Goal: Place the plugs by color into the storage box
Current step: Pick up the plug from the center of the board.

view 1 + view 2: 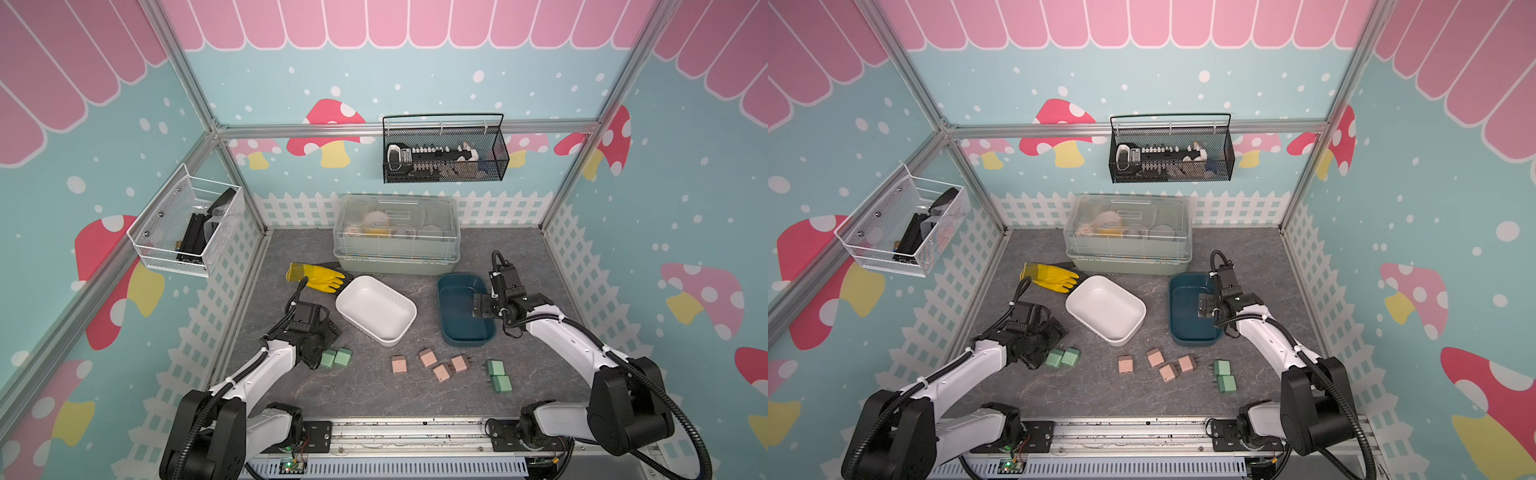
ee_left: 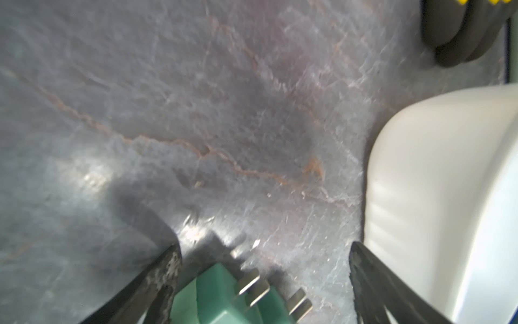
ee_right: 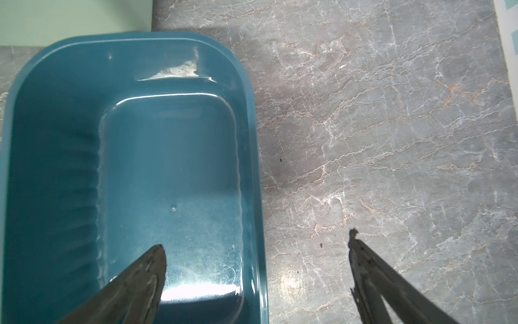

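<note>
My left fingers (image 2: pixel 162 286) stand wide apart, low over the counter (image 1: pixel 374 395) near its left edge. They straddle a pair of green plugs (image 1: pixel 343 357) that lie touching each other. In the left wrist view one finger is just beside the nearer plug; I cannot tell whether it touches. They grip nothing.

My right fingers (image 3: pixel 145 275) are spread wide as well and hold nothing. One hangs over the floor of the teal tub (image 1: pixel 457 299), the other past the tub's rim, over bare counter.

The white tub (image 1: pixel 374 307) sits askew near the counter's middle, beside the teal one. Four pink plugs (image 1: pixel 428 358) lie scattered toward the front edge. A second green pair (image 1: pixel 496 368) lies touching, nearer the front right corner.
</note>
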You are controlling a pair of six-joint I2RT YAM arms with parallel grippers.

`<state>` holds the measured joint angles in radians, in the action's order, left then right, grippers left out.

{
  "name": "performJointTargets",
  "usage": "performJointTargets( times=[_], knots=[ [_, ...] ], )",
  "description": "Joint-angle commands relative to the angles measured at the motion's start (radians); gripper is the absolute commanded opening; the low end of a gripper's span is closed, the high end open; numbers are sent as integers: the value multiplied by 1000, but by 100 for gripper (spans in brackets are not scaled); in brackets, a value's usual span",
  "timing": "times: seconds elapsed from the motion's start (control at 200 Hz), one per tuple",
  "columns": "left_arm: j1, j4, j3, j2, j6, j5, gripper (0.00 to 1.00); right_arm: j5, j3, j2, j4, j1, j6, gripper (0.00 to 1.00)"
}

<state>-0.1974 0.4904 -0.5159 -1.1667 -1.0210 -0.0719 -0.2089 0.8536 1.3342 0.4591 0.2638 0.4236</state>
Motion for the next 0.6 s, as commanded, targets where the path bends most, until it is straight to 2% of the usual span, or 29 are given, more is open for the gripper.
performJointTargets(
  times=[0.0, 0.155, 0.305, 0.595],
  knots=[
    [-24, 228, -39, 7, 17, 16, 92, -3, -28, -22, 11, 8, 12, 99],
    [-35, 360, -106, -11, 77, 36, 92, 7, -55, -34, -11, 9, 30, 99],
    [-77, 339, -117, -85, 101, 9, 92, 20, -64, -27, -19, 10, 43, 99],
    [-171, 287, -91, -123, 42, -18, 90, 17, -94, -58, -11, 14, 43, 99]
  ],
)
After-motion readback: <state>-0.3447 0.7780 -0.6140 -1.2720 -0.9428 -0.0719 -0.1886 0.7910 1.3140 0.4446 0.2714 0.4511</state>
